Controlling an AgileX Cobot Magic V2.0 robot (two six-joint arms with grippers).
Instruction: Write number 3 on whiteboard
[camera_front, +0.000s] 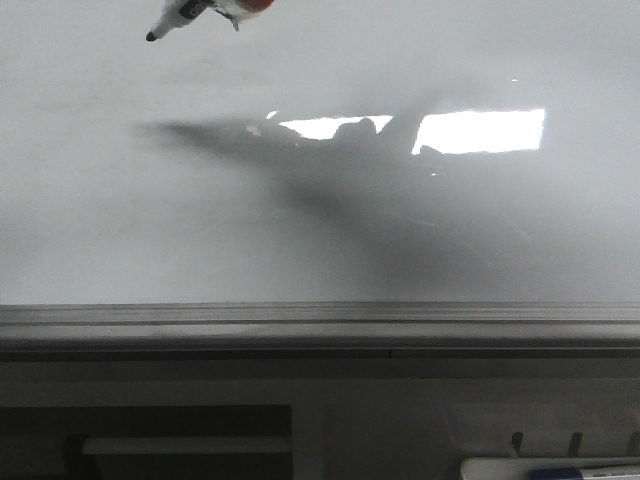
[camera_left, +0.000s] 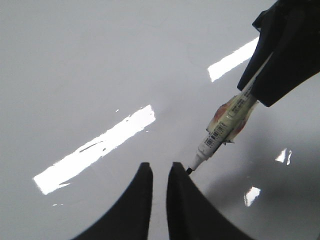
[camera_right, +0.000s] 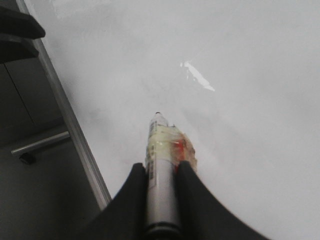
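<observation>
The whiteboard (camera_front: 150, 220) fills the front view, glossy and grey-white, with no marker line on it; the number 3 is not in view. My right gripper (camera_right: 162, 167) is shut on a white marker pen (camera_right: 162, 150) wrapped in yellowish and red tape. In the front view the pen (camera_front: 185, 12) enters at the top left with its black tip pointing down-left, and its shadow lies well apart from the tip. My left gripper (camera_left: 159, 167) hovers over the board with a narrow empty gap between its fingers. The pen (camera_left: 222, 130) ends well away from the left gripper's fingertip.
A grey metal ledge (camera_front: 320, 325) runs along the board's near edge. Below it at the right sits a white tray (camera_front: 560, 470) holding another pen. Bright rectangular light reflections (camera_front: 480, 130) lie on the board. A metal bar (camera_right: 40, 143) lies beyond the board's edge.
</observation>
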